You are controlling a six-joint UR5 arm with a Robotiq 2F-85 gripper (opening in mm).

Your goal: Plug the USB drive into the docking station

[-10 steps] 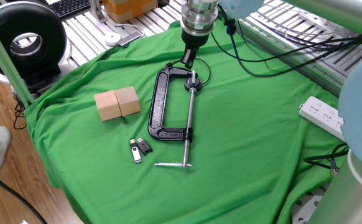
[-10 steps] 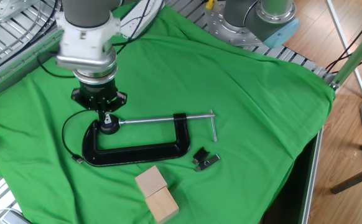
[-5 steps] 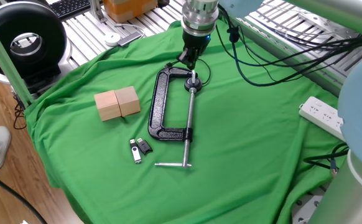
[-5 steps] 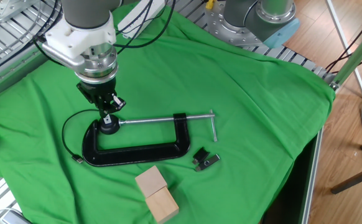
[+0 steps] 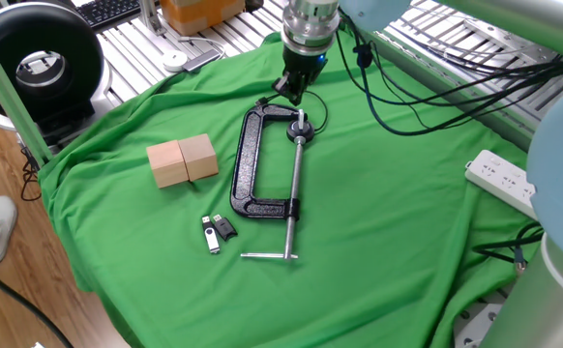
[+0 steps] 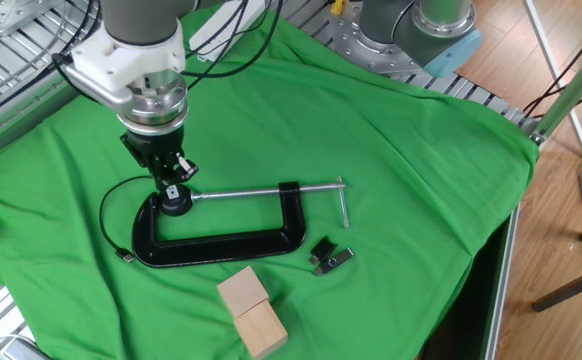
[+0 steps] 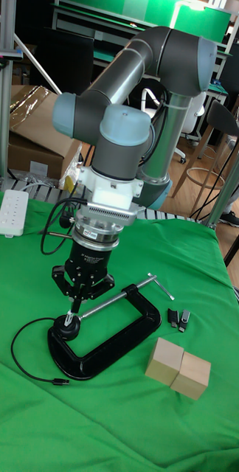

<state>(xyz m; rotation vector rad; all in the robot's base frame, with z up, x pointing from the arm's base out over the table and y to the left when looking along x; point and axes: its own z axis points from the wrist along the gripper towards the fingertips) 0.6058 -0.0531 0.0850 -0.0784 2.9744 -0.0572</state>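
The pincer (image 6: 170,180) hangs over the pad end of a black C-clamp (image 6: 221,235) on the green-draped desk (image 6: 391,150); its fingers are together. The USB drive (image 5: 210,235) lies on the cloth beyond the clamp's far end, near the handle bar, well apart from the pincer, its long axis roughly parallel to the clamp's screw. Two wooden blocks (image 5: 183,159) sit close by. What looks like a docking station, a round black puck with a cable, sits at the clamp's pad end.

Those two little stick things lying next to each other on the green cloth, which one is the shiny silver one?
The silver stick is the one farther from the black clamp; its neighbour, the black stick, lies between it and the clamp.
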